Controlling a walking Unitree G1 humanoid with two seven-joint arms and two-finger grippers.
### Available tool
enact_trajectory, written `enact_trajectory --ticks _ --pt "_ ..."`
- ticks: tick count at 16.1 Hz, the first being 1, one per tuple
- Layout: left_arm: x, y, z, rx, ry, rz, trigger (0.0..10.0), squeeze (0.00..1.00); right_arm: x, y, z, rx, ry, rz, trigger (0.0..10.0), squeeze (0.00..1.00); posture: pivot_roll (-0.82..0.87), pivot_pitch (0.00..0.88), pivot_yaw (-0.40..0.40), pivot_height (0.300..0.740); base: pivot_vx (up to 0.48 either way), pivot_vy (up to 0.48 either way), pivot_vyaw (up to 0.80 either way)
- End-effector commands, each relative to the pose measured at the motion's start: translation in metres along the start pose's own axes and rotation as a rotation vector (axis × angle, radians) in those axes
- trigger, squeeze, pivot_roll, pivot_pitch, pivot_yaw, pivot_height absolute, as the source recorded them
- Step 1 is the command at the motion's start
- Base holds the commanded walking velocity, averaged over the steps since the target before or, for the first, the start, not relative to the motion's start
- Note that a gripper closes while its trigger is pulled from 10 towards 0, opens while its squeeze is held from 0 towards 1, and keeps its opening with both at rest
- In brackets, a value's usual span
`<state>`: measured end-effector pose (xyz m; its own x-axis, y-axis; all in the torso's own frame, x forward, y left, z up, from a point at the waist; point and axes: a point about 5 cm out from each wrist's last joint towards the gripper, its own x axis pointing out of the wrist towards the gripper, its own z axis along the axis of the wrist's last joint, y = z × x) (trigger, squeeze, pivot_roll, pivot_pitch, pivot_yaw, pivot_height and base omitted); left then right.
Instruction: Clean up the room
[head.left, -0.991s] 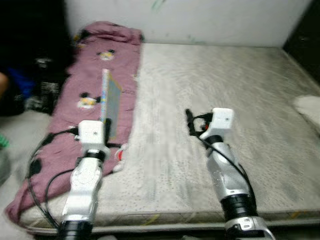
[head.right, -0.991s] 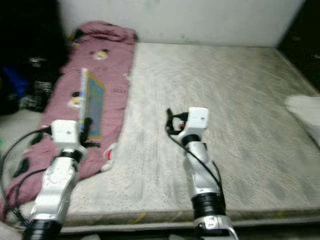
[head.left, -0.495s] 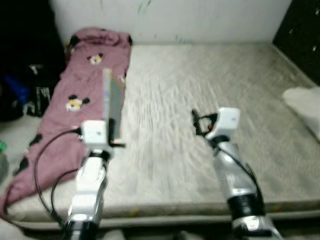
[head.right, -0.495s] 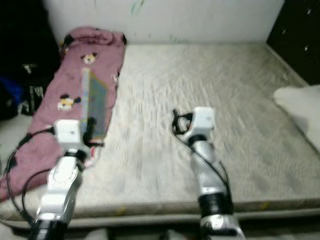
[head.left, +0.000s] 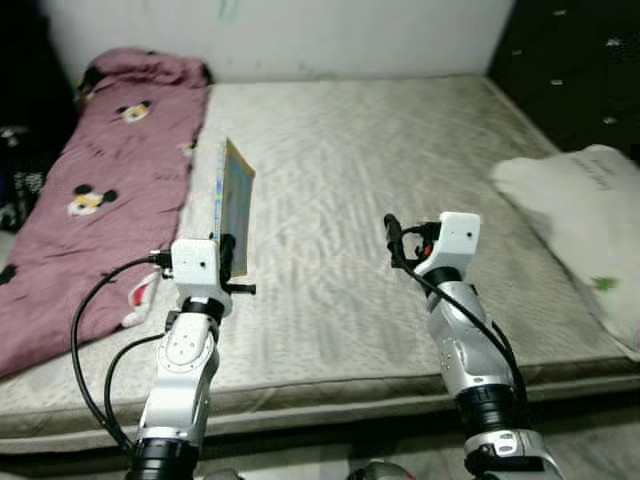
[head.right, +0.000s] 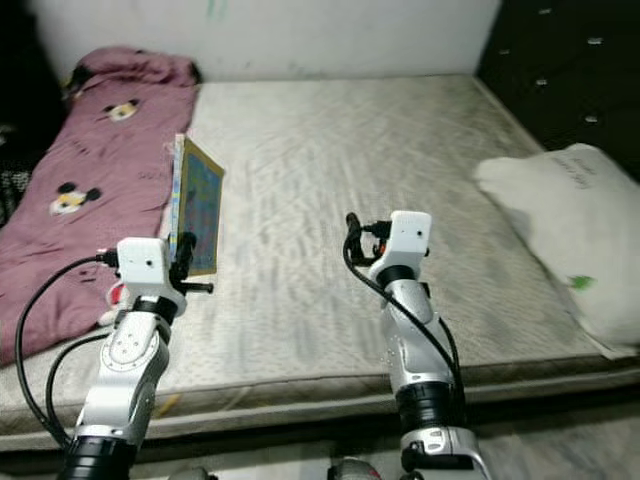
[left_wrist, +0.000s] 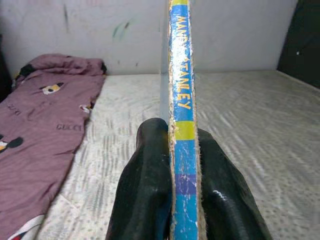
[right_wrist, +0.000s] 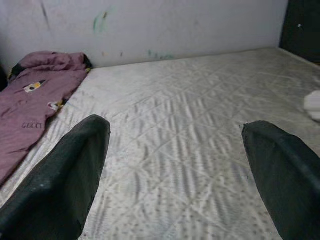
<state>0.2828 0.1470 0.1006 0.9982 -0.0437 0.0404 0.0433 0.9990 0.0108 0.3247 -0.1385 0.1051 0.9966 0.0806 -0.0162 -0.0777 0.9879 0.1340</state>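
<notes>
Thin book (left_wrist: 183, 100) held upright, pinched in left gripper (head.left: 228, 262) above mattress (head.left: 380, 150). Right gripper (right_wrist: 175, 165) spread wide, nothing held.

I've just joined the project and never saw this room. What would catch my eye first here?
Most striking is the thin book held upright, edge-on, between the fingers of the left gripper above the bare mattress. A maroon blanket with cartoon mouse prints lies along the mattress's left side, and a white pillow sits at its right edge. The right gripper hangs open over the middle.
</notes>
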Motion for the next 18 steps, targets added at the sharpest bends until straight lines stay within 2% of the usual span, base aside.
enact_trajectory --ticks 1,5,10,14,18 --pt "0.002 0.006 0.01 0.016 -0.047 0.014 10.0 0.0 0.002 0.006 0.0 0.007 0.001 0.021 10.0 0.0 -0.05 0.007 -0.011 0.74 0.0 0.0 0.0" --pt "0.002 0.008 0.011 0.001 -0.072 0.043 10.0 0.0 0.002 0.007 0.0 0.006 0.003 0.027 10.0 0.0 -0.05 0.002 -0.013 0.74 0.0 0.0 0.0" --pt "0.001 0.009 0.011 0.031 -0.072 0.053 10.0 0.0 0.003 0.007 0.001 -0.031 -0.002 0.032 10.0 0.0 -0.05 0.0 -0.017 0.74 0.0 0.0 0.0" --pt "-0.002 0.017 0.008 0.002 -0.062 0.08 10.0 0.0 0.0 0.006 -0.001 -0.035 0.0 0.042 10.0 0.0 -0.05 0.0 -0.017 0.74 0.0 0.0 0.0" --pt "-0.002 0.016 0.008 0.003 -0.06 0.073 10.0 0.0 0.001 0.008 -0.001 -0.068 -0.003 0.063 10.0 0.0 -0.05 0.0 -0.018 0.74 0.0 0.0 0.1"
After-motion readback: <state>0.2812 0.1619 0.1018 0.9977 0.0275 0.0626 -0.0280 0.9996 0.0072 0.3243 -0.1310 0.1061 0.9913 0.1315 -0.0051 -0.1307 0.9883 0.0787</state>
